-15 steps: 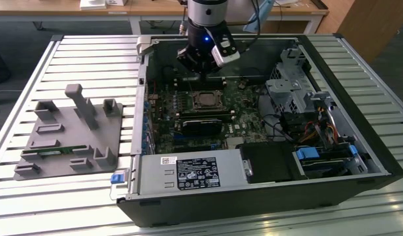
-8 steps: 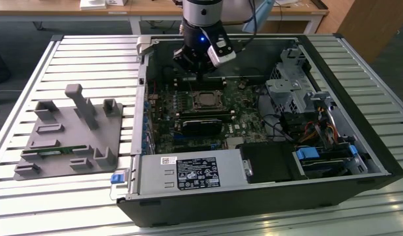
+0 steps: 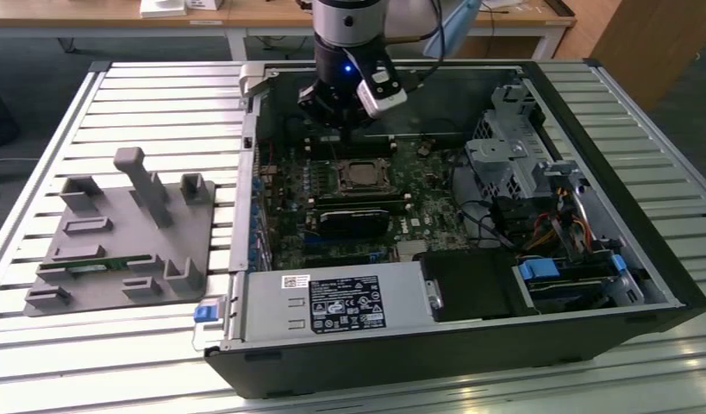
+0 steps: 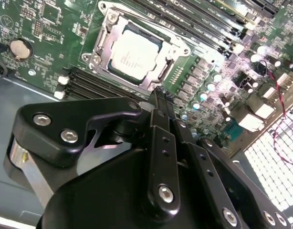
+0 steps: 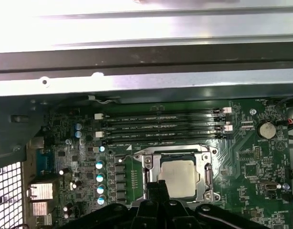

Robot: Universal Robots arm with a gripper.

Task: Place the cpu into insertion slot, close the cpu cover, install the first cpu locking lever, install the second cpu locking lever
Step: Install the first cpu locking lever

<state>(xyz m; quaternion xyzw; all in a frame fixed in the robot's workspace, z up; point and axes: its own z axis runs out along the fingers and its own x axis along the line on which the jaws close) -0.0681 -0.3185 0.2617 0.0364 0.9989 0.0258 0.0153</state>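
The cpu [image 4: 134, 52] lies flat in the insertion slot [image 5: 161, 153] on the green motherboard, its pale metal face showing. The silver cpu cover [image 4: 103, 43] lies down around it, framing the chip. My gripper [image 4: 161, 95] is shut with nothing between its black fingers. Its tips hover just beside one edge of the socket, close above the board. In the exterior view the gripper [image 3: 350, 138] hangs inside the open computer case, just behind the cpu [image 3: 359, 175]. In the first wrist view the fingertips [image 5: 158, 185] overlap the socket's near edge.
Empty memory slots [image 5: 161, 125] run beside the socket. A black card [image 3: 353, 216], a power supply [image 3: 329, 306] and a drive cage [image 3: 514, 155] crowd the case. A case wall [image 5: 146, 62] rises close behind. A grey fixture plate [image 3: 122, 233] lies on the exterior view's left.
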